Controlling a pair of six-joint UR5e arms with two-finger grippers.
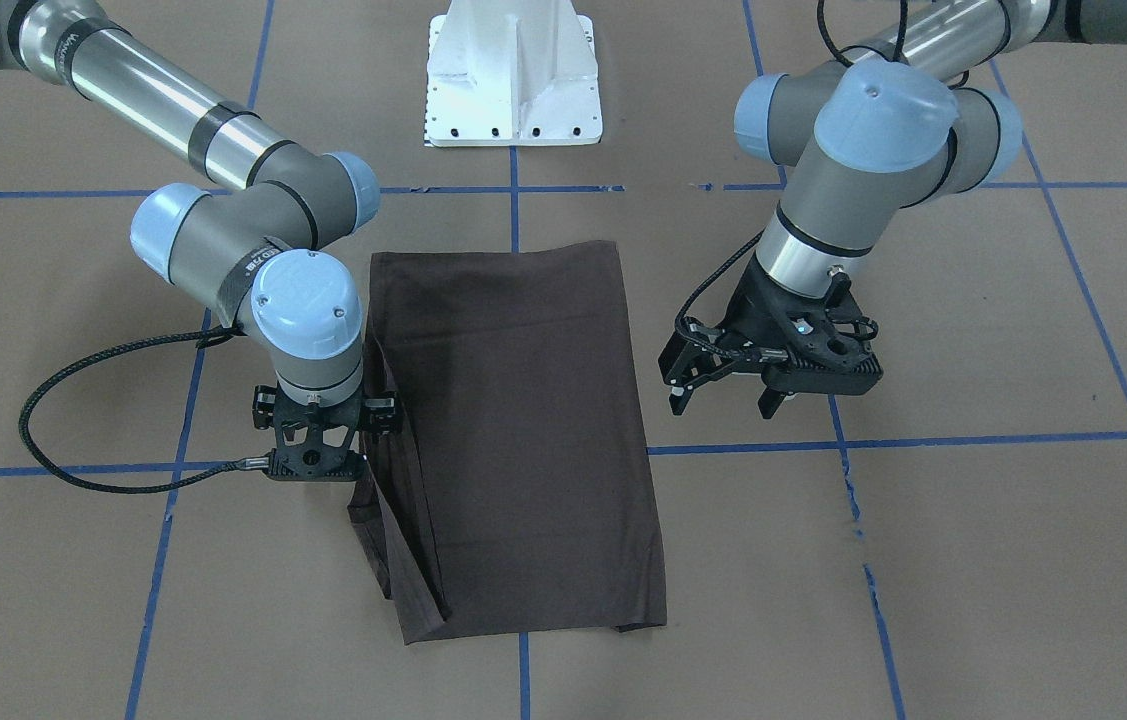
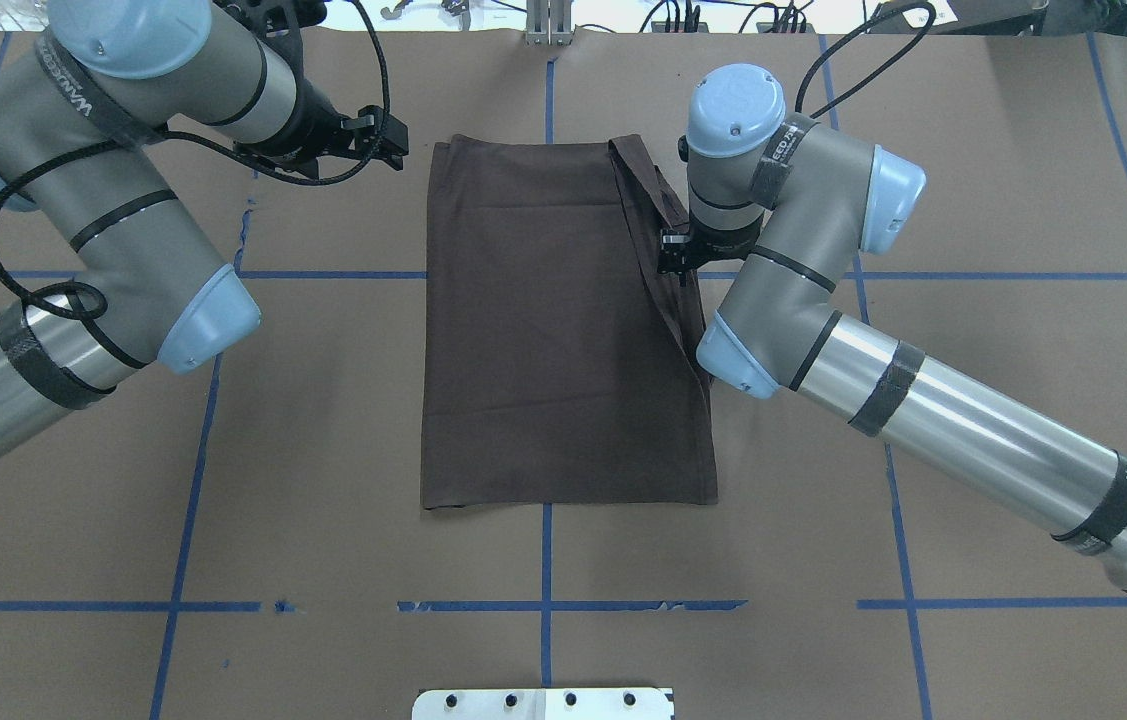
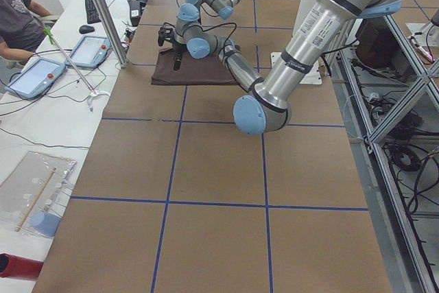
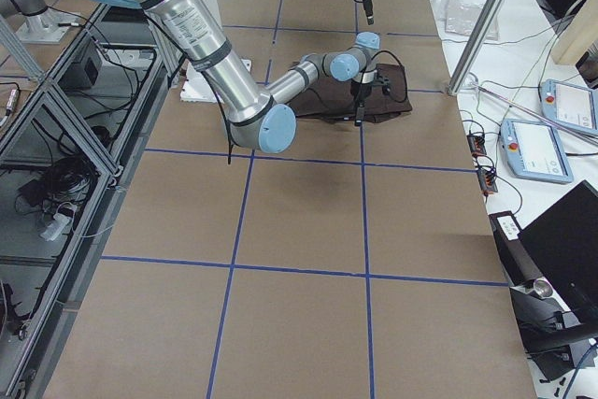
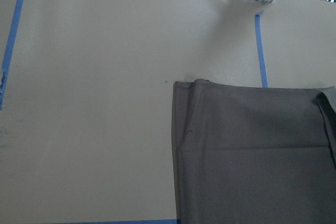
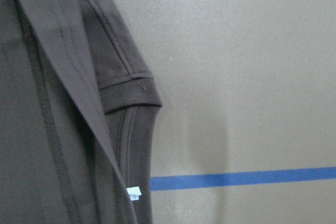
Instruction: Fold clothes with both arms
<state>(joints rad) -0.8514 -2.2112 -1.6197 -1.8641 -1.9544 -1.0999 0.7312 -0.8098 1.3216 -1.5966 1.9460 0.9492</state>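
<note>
Exterior front-facing view: the dark brown T-shirt (image 1: 523, 430) lies folded into a rectangle at the bench's (image 1: 973, 560) centre. At centre right the left end effector (image 1: 723, 400) hangs clear of it, fingers spread. The right end effector (image 1: 315, 455) points down over a raised flap on the cloth's left edge; I cannot tell its grip. The right wrist view shows the hemmed sleeve (image 6: 128, 90).

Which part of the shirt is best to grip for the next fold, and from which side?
I would grip the sleeve hem that sticks out past the shirt's right edge, jaws coming straight down from the robot's right side. It is a thin, free layer lying beside the thicker folded body, and the right gripper stands just over that edge.
</note>
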